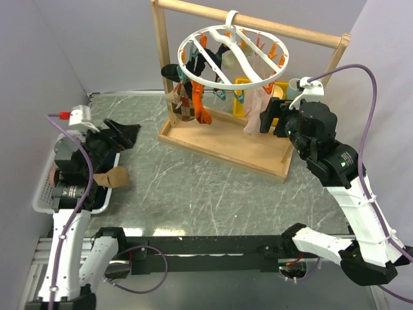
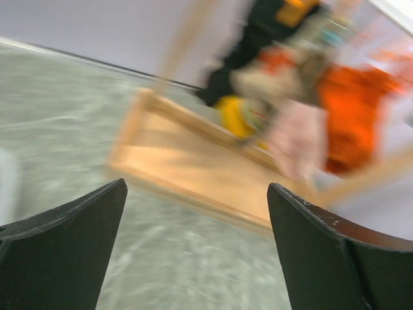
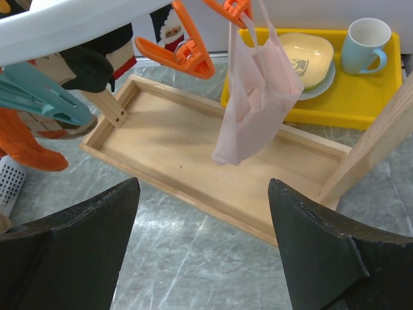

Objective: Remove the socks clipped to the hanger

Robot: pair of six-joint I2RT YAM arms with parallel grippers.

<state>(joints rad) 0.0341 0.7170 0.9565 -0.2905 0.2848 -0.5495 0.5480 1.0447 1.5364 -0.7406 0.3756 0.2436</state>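
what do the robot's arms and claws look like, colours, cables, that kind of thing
The left arm and right arm have white lower links and bulkier black sections near the wrist. A purple cable runs along each arm. The left claw and right claw have broad, black, wedge-shaped fingers.
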